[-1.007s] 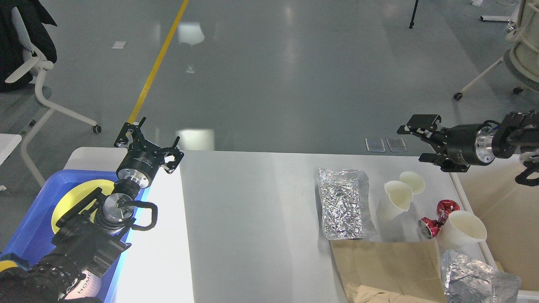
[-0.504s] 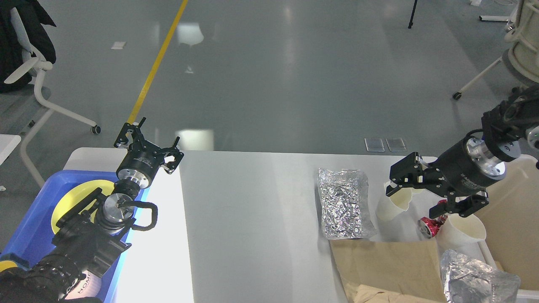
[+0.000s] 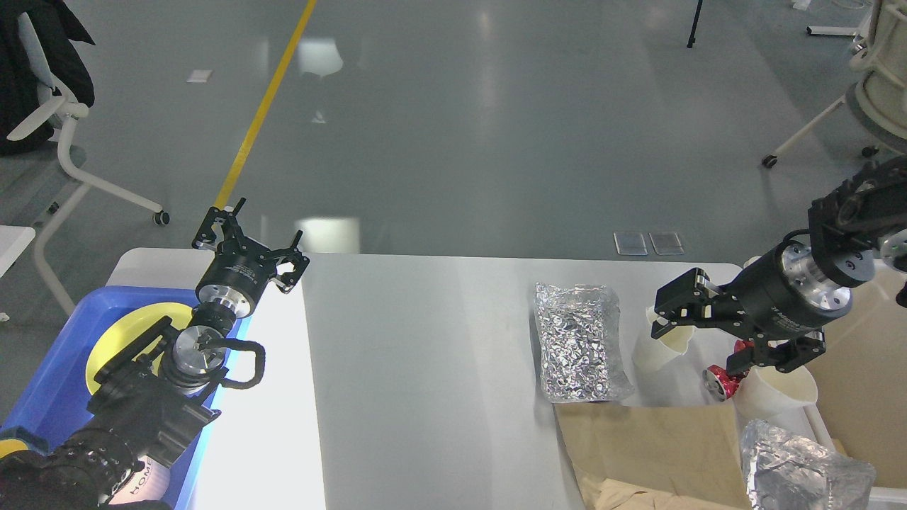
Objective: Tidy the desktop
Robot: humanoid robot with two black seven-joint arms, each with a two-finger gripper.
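Tidying the desktop (image 3: pixel 425 368) is barely beginning: foil bags (image 3: pixel 579 350), paper cups (image 3: pixel 659 343) and brown paper (image 3: pixel 652 446) are littering it, both the right gripper (image 3: pixel 698 329) and left gripper (image 3: pixel 248 237) spreading empty fingers.

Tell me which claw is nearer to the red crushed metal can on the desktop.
The right claw is nearer: open, it hovers just above the red crushed metal can, among the white paper cups. The left claw is far away, beside the blue plastic tray.

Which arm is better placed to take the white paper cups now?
Right. The right gripper is open, directly over the white paper cups on the desktop. The left gripper is far off, near the blue tray.
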